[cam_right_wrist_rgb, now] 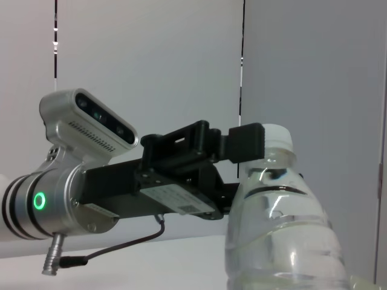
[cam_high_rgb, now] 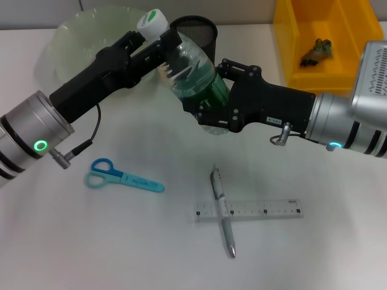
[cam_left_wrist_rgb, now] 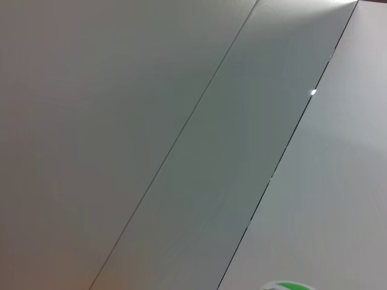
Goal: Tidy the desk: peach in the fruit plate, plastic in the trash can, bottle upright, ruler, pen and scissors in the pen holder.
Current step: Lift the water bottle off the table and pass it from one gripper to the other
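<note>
Above the middle of the white desk [cam_high_rgb: 72,241], toward its far edge, the clear plastic bottle with a green label and white cap [cam_high_rgb: 190,69] hangs tilted between both arms. At its neck the left gripper [cam_high_rgb: 158,43] is closed, just under the cap; around its lower body the right gripper [cam_high_rgb: 208,99] is clamped. Behind stands the black mesh pen holder [cam_high_rgb: 202,30]. Nearer the front edge lie blue scissors [cam_high_rgb: 121,176], and a silver pen [cam_high_rgb: 222,211] crosses a clear ruler [cam_high_rgb: 249,210].
</note>
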`<state>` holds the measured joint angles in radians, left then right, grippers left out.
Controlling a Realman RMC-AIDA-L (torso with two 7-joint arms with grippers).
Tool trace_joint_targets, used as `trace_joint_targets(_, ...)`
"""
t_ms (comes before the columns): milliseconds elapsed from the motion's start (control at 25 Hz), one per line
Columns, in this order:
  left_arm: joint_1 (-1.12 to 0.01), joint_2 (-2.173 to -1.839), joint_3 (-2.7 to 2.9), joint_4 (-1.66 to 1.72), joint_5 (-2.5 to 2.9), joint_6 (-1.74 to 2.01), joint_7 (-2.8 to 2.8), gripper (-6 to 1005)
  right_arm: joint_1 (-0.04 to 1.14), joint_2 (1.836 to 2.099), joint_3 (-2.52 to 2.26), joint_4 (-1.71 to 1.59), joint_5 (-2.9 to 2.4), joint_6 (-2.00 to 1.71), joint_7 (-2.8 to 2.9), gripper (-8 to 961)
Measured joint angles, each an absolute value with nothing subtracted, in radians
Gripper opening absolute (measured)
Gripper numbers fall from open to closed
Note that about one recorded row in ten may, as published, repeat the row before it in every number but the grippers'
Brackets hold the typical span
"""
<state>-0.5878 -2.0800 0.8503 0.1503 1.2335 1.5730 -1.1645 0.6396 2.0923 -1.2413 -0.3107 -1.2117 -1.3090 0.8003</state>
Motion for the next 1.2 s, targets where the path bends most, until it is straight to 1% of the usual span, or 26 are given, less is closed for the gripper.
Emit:
trace_joint_targets(560, -0.593, -2.080, 0.852, 0.136, 1.223, 1.583, -1.128, 685, 0.641, 2.092, -1.249, -0.310, -1.210, -1.310, 0.799, 754)
trace_joint_targets(760, -0.594, -2.080, 0.850, 0.135, 1.221, 1.585, -1.126, 580, 0.641, 2.092, -1.249, -0.310, -1.210, -1.310, 0.800, 754)
trace_joint_targets(1000, -0.601, -2.080, 0.852, 0.135, 1.219, 1.584, -1.126, 532, 0.641, 2.092, -1.249, -0.310, -1.210, -1.310, 0.800, 754)
trace_joint_targets(1160, -0.604, -2.080, 0.849, 0.132, 1.219, 1.577, -1.126, 443, 0.641, 2.092, -1.246, -0.310, -1.210, -1.311, 0.806, 754)
trace_joint_targets(1200, -0.604, -2.080, 0.848, 0.132, 1.219, 1.577, -1.126, 443, 0.641, 2.092, -1.245, -0.310, -1.210, -1.311, 0.810, 754)
